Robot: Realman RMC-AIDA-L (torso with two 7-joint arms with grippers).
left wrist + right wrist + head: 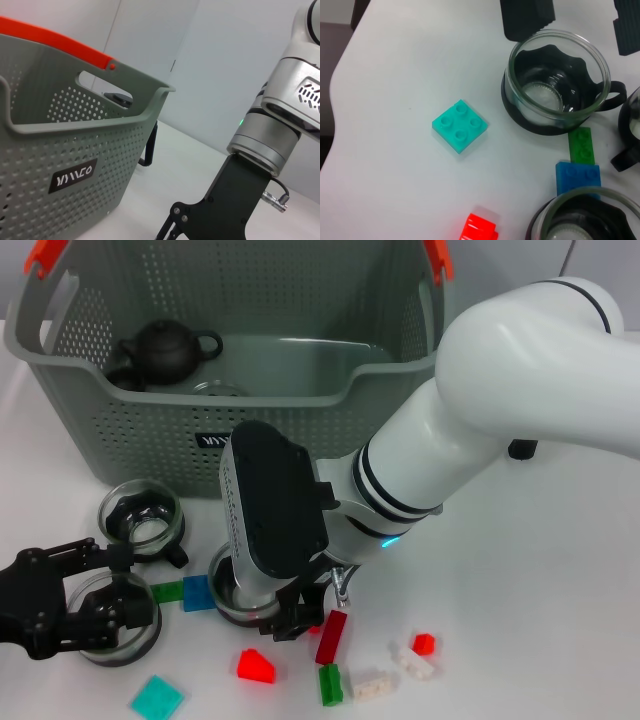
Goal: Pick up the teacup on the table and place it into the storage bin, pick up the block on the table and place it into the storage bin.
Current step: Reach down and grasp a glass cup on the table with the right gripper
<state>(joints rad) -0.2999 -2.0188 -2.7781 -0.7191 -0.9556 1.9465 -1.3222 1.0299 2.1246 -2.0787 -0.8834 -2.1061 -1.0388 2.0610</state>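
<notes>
The storage bin [60, 365] stood at the far side of the table [520, 620], with a black teapot [165, 348] and a glass teacup lying in it but no block that I could see, so I judged myself to be in the pick-up of another teacup. My right arm reached in from the right, and the right gripper [295, 620] hung low over the middle teacup [225, 598], just beside a blue block [197, 592]. Whether it had any grip on that cup I could not tell. My left gripper [112, 588] was raised above the table's near left, with its jaws spread wide above the near teacup [125, 640]. One finger stood higher than the glass rim on either side and neither seemed to press on it, so I held nothing there. That cup sat upright on the table, well apart from the bin. The next move, as I judged it, called for going down and closing squarely on the glass wall, lifting straight, then carrying the cup over the bin's near rim. A third teacup [140, 520] stood just before the bin. The small blocks lay loose and untouched, among them a teal block [157, 698] and a red block [331, 637].
</notes>
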